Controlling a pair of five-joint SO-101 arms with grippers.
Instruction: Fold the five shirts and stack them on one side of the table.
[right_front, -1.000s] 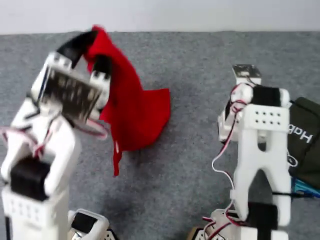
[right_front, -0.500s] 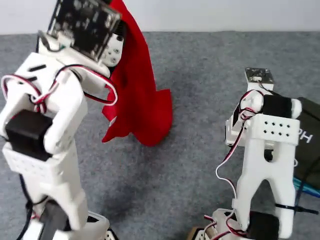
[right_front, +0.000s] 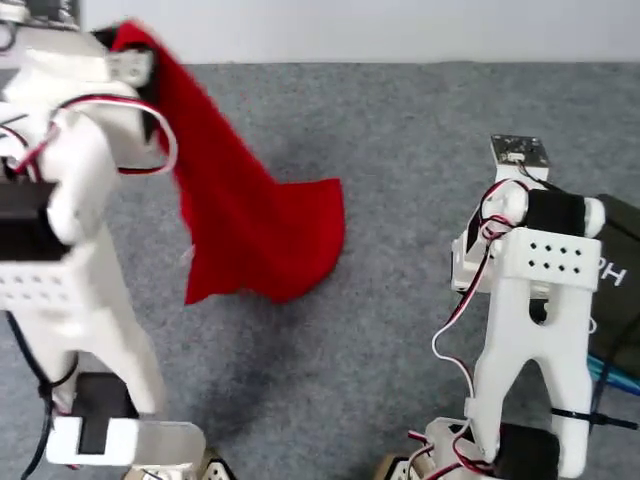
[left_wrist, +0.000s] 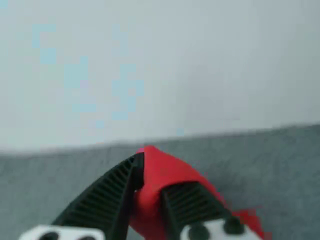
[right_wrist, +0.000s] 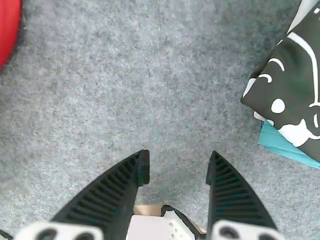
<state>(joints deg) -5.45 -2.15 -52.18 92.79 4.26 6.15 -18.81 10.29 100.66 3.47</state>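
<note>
- Left hand (left_wrist: 150, 176) is up high over the far left corner of the tabletop (right_front: 420, 130), and its two black ribbed fingers are pinching a bunch of the red shirt (right_front: 250, 225) between them.
- From that pinch the red shirt hangs in a long slanting drape, narrow at the top and widening as it runs down toward the middle of the tabletop.
- The shirt's lower part fans out on the grey surface, left of centre, with a rounded corner reaching toward the middle.
- The left arm (right_front: 70, 230) stands tall along the left edge, and its hand covers part of the shirt's upper end.
- Over to the right hand (right_wrist: 178, 160): fingers spread, nothing between them, just bare grey tabletop underneath.
- The right arm (right_front: 530, 300) stands on the right side, well apart from the red shirt, with open grey surface between the two.
- At the right edge lies a folded dark shirt (right_wrist: 292, 85) with white print.
- It sits on top of a teal shirt (right_wrist: 285, 145), whose edge peeks out beneath it.
- That little stack is just beside the right arm, partly tucked behind it in the high view.
</note>
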